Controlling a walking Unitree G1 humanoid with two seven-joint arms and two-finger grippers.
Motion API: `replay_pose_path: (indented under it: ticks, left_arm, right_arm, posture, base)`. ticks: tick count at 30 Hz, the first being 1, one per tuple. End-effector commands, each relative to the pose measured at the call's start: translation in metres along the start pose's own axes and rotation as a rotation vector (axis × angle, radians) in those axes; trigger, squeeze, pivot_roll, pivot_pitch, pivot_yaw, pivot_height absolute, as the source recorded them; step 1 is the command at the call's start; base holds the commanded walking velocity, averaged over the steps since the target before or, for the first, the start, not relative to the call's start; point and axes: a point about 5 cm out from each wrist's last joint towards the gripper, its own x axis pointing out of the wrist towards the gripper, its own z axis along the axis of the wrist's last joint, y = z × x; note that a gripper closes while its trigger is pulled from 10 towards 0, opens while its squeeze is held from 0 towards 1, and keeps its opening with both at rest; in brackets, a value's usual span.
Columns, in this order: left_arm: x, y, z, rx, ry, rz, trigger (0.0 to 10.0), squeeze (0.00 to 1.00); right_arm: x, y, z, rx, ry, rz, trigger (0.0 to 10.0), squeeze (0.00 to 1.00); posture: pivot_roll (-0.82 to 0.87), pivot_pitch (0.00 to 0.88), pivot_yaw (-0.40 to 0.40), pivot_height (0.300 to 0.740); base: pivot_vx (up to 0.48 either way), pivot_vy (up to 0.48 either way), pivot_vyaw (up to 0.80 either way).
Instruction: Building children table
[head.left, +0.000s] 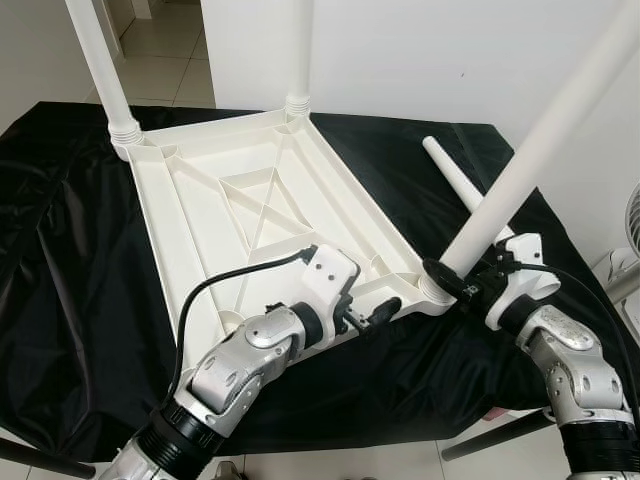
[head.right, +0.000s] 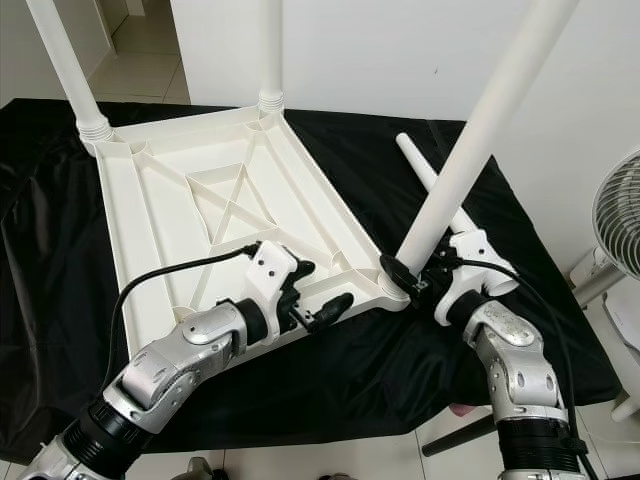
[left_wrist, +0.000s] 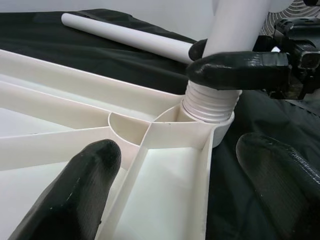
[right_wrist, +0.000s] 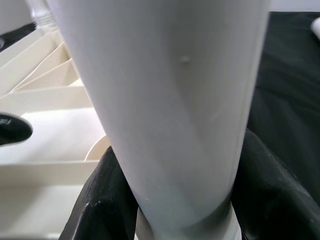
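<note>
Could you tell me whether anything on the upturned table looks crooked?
Yes: the leg held by the right gripper leans outward at its corner socket, while the two far legs stand upright.

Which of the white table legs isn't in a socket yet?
The loose leg lying flat on the black cloth, right of the upturned tabletop. The others stand in corner sockets, one held by the right tool.
</note>
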Motion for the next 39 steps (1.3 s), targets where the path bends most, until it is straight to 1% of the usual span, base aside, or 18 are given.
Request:
replay_pose_path:
  ticks: [1,5,8,14,16,17,18,19,20,21,22,23,24,28,29,30,32,39]
  left_arm:
    - [0.001,-0.012,-0.004,0.007,0.023,-0.168,10.0,0.0]
    - [0.0,-0.014,-0.005,0.022,0.029,-0.188,10.0,0.0]
    - [-0.001,-0.016,-0.005,0.023,0.028,-0.198,10.0,0.0]
    - [-0.002,-0.018,-0.005,0.021,0.023,-0.204,10.0,0.0]
    - [-0.002,-0.018,-0.005,0.021,0.018,-0.198,10.0,0.0]
    - [-0.002,-0.017,-0.004,0.021,0.016,-0.195,10.0,0.0]
    - [-0.002,-0.017,-0.004,0.021,0.016,-0.195,10.0,0.0]
    - [-0.002,-0.017,-0.005,0.02,0.014,-0.193,10.0,0.0]
    - [-0.002,-0.017,-0.005,0.02,0.014,-0.193,10.0,0.0]
    - [-0.002,-0.017,-0.005,0.021,0.013,-0.191,10.0,0.0]
    - [-0.002,-0.017,-0.005,0.021,0.013,-0.191,10.0,0.0]
    - [-0.001,-0.016,-0.004,0.024,0.011,-0.187,10.0,0.0]
    - [-0.001,-0.016,-0.004,0.025,0.01,-0.186,10.0,0.0]
    - [-0.001,-0.015,-0.003,0.025,0.009,-0.185,10.0,0.0]
    - [-0.001,-0.015,-0.003,0.025,0.008,-0.185,10.0,0.0]
    - [-0.001,-0.015,-0.003,0.025,0.008,-0.185,10.0,0.0]
    - [0.0,-0.015,-0.002,0.027,0.005,-0.187,10.0,0.0]
    - [0.001,-0.015,-0.002,0.03,0.005,-0.191,10.0,0.0]
  right_arm:
    - [-0.002,0.002,-0.007,0.057,0.014,-0.027,10.0,0.0]
    - [0.0,0.01,-0.016,0.081,0.029,-0.151,10.0,0.0]
    - [0.001,0.012,-0.02,0.087,0.052,-0.192,10.0,0.0]
    - [0.003,0.021,-0.018,0.092,0.027,-0.25,10.0,0.0]
    - [0.005,0.028,-0.015,0.1,0.007,-0.311,10.0,0.0]
    - [0.006,0.032,-0.014,0.126,-0.005,-0.371,10.0,0.0]
    - [0.006,0.032,-0.014,0.126,-0.005,-0.371,10.0,0.0]
    - [0.007,0.034,-0.014,0.146,-0.01,-0.417,10.0,0.0]
    - [0.007,0.034,-0.014,0.146,-0.01,-0.417,10.0,0.0]
    - [0.006,0.036,-0.014,0.145,-0.006,-0.478,10.0,0.0]
    - [0.006,0.036,-0.014,0.145,-0.006,-0.478,10.0,0.0]
    - [0.006,0.046,-0.016,0.178,-0.003,-0.586,10.0,0.0]
    - [0.007,0.05,-0.017,0.184,0.002,-0.619,10.0,0.0]
    - [0.007,0.055,-0.017,0.186,-0.001,-0.65,10.0,0.0]
    - [0.007,0.059,-0.017,0.19,-0.001,-0.695,10.0,0.0]
    - [0.007,0.059,-0.017,0.19,-0.001,-0.695,10.0,0.0]
    - [0.01,0.068,-0.018,0.211,0.003,-0.704,10.0,0.0]
    - [0.009,0.066,-0.018,0.221,0.007,-0.714,10.0,0.0]
  posture:
    - [0.0,0.057,-0.028,0.74]
    - [0.0,0.053,-0.032,0.74]
    - [0.0,0.051,-0.033,0.74]
    - [0.0,0.05,-0.039,0.74]
    - [0.0,0.047,-0.044,0.74]
    - [0.0,0.045,-0.047,0.74]
    - [0.0,0.045,-0.047,0.74]
    - [0.0,0.043,-0.05,0.74]
    - [0.0,0.043,-0.05,0.74]
    - [0.0,0.04,-0.054,0.74]
    - [0.0,0.04,-0.054,0.74]
    - [0.0,0.035,-0.058,0.74]
    - [0.0,0.035,-0.058,0.74]
    - [0.01,0.033,-0.06,0.74]
    - [0.0,0.033,-0.059,0.74]
    - [0.0,0.033,-0.059,0.74]
    - [0.0,0.026,-0.055,0.74]
    - [0.0,0.022,-0.056,0.74]
  base:
    - [0.0,0.0,0.0]
    - [0.0,0.0,0.0]
    - [0.0,0.0,0.0]
    - [0.0,0.0,0.0]
    - [0.0,0.0,0.0]
    - [0.0,0.0,0.0]
    - [0.0,0.0,0.0]
    - [0.0,0.0,0.0]
    - [0.0,0.0,0.0]
    - [0.0,0.0,0.0]
    - [0.0,0.0,0.0]
    - [0.0,0.0,0.0]
    - [0.0,0.0,0.0]
    - [0.0,0.0,0.0]
    - [0.0,0.0,0.0]
    - [0.0,0.0,0.0]
    - [0.0,0.0,0.0]
    - [0.0,0.0,0.0]
